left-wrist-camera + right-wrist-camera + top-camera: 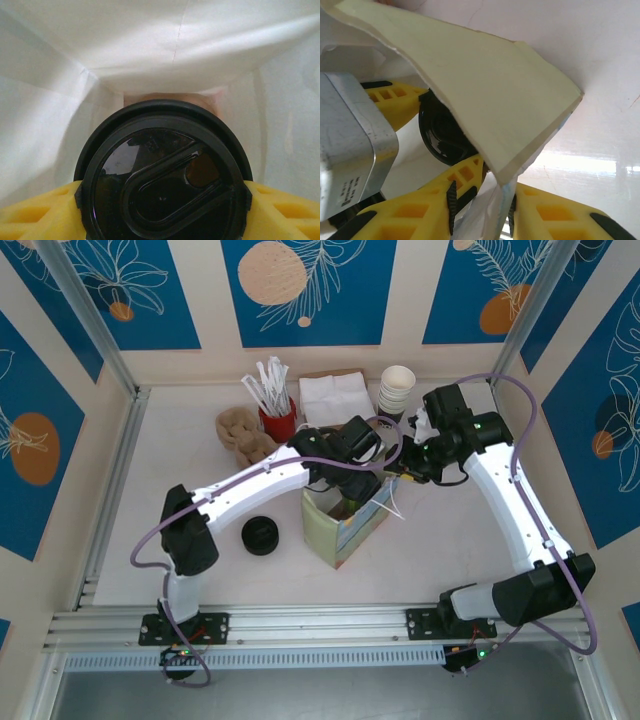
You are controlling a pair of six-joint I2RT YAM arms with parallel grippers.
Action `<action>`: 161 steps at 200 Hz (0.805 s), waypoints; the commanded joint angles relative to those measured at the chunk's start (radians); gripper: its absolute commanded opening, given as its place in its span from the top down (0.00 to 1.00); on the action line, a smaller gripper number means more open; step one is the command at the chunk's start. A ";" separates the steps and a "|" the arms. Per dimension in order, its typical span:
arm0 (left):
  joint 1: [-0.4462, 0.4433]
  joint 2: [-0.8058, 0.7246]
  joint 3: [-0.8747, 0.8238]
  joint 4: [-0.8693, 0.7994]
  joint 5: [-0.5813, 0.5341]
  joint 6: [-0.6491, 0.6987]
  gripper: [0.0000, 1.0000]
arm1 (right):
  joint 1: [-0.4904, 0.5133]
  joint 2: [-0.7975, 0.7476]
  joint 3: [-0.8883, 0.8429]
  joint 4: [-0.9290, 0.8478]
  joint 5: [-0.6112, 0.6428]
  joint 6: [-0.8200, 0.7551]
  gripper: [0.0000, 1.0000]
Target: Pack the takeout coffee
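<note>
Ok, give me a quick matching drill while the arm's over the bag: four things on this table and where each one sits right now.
Things:
1. lidded coffee cup
2. stack of paper cups
3. pile of black lids
4. red cup of white sticks

Places:
A. on the table, left of the paper bag
B. inside the paper bag
C. at the back, right of the napkins
D. at the back, left of the napkins

Pairs: 1-B, 2-C, 3-A, 4-D
</note>
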 commanded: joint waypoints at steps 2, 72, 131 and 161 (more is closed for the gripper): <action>0.000 0.023 0.001 0.013 -0.011 0.026 0.30 | -0.029 -0.036 0.026 -0.044 -0.025 -0.017 0.63; 0.000 0.046 0.009 0.014 -0.011 0.025 0.30 | -0.080 -0.102 0.027 -0.076 -0.028 -0.014 0.57; 0.004 0.034 0.043 -0.001 -0.005 0.017 0.30 | -0.084 -0.070 0.037 0.010 -0.043 -0.032 0.56; 0.013 0.014 0.038 -0.001 0.004 0.033 0.30 | -0.089 -0.003 0.100 0.055 -0.037 -0.088 0.54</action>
